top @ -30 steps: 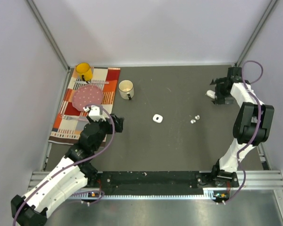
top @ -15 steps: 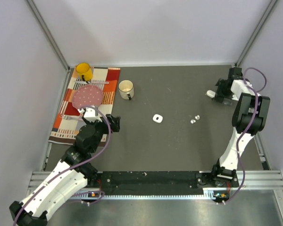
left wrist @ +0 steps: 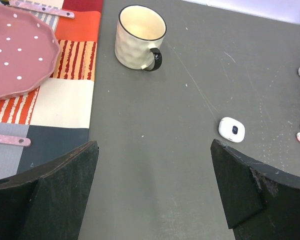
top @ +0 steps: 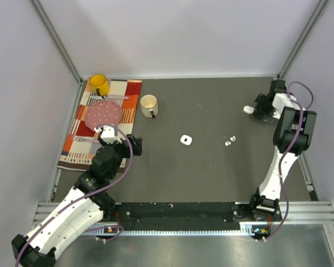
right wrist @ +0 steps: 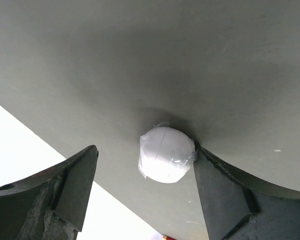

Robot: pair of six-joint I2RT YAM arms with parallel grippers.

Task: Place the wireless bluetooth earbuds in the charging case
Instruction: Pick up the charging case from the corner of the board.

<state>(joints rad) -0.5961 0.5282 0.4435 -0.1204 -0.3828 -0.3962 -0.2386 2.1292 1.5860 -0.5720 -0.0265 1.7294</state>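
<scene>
The right tool hovers low at the far right edge of the tabletop, its jaws spread on either side of a closed white case. One finger is right against the case, the other is clear of it, and nothing is clamped. The left tool hangs wide open above bare tabletop on the left, holding nothing. The earbuds are nowhere near either tool: two tiny white bits lie loose, side by side, right of centre. A little to their left another small thing lies flat, a white rounded square with a dark spot on top. The charging case is the one at the right tool, and no earbud shows in it. Those buds look feather-light, hard and glossy, so they will likely skid or flick away from a sloppy pinch. The better hold is probably a gentle, square squeeze across the fatter body with the fingertips. The pebble-shaped case at the right tool looks just as slick and rounded, with some clear wrap on it, so it is best taken across its widest middle. As for containers, the cream mug shows an empty inside, the pink dotted plate on the striped cloth carries nothing, and the yellow mug is too small to see into.
</scene>
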